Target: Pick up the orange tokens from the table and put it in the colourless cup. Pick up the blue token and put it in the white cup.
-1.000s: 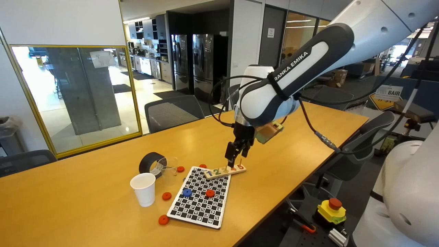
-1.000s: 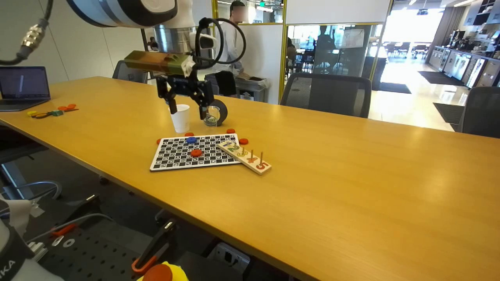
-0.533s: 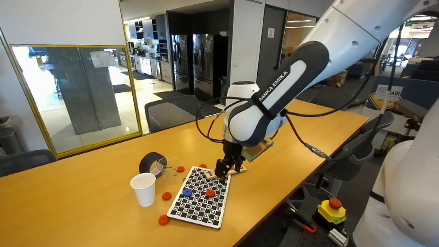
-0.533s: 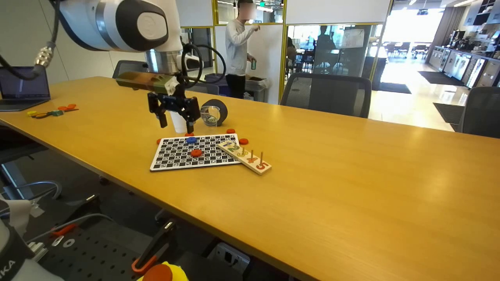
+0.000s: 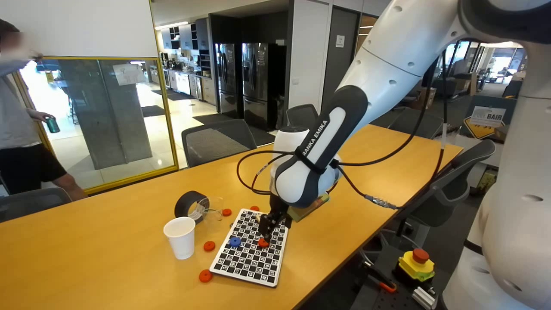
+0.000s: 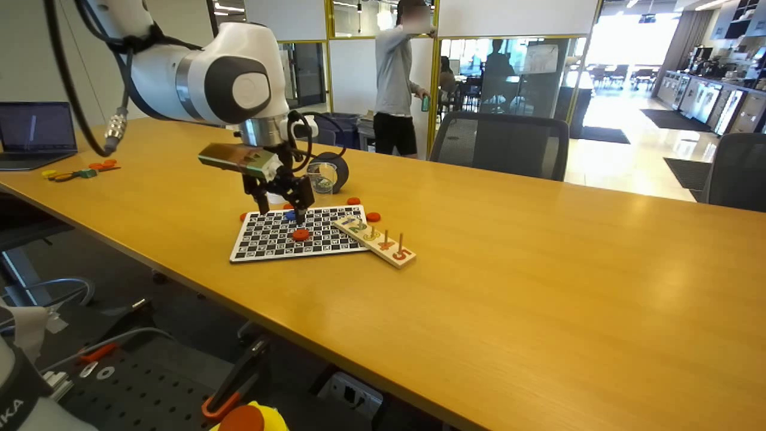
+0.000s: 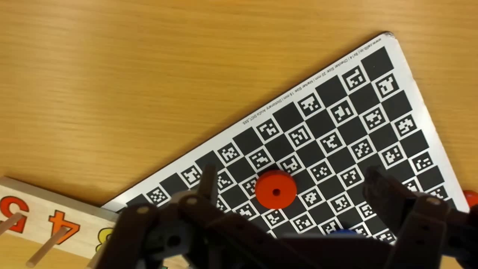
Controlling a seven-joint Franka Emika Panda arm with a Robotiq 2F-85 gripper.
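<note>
My gripper (image 7: 291, 175) is open and empty in the wrist view, with an orange token (image 7: 276, 189) lying on the checkered board between and below its fingers. In both exterior views the gripper (image 5: 277, 230) (image 6: 282, 214) hovers low over the board, near that token (image 5: 263, 243) (image 6: 301, 235). The blue token (image 5: 235, 242) lies on the same board; the gripper partly hides it in the wrist view (image 7: 343, 232). Other orange tokens (image 5: 209, 246) (image 6: 373, 216) lie on the table (image 5: 107, 258) around the board. The white cup (image 5: 180, 239) stands upright. The colourless cup (image 5: 213, 212) (image 6: 323, 179) is beside a tape roll.
The checkered board (image 5: 249, 269) lies flat. A wooden number board with upright pegs (image 6: 389, 246) overlaps its corner. The black tape roll (image 5: 186, 202) stands behind the cups. A laptop (image 6: 36, 131) and small tools (image 6: 75, 175) are at the far end. A person (image 6: 395, 78) stands beyond the table.
The arm has lowered and moved a little sideways to above the orange token on the checkered board. The fingers stay open. The tokens and cups have not moved. A person has walked along.
</note>
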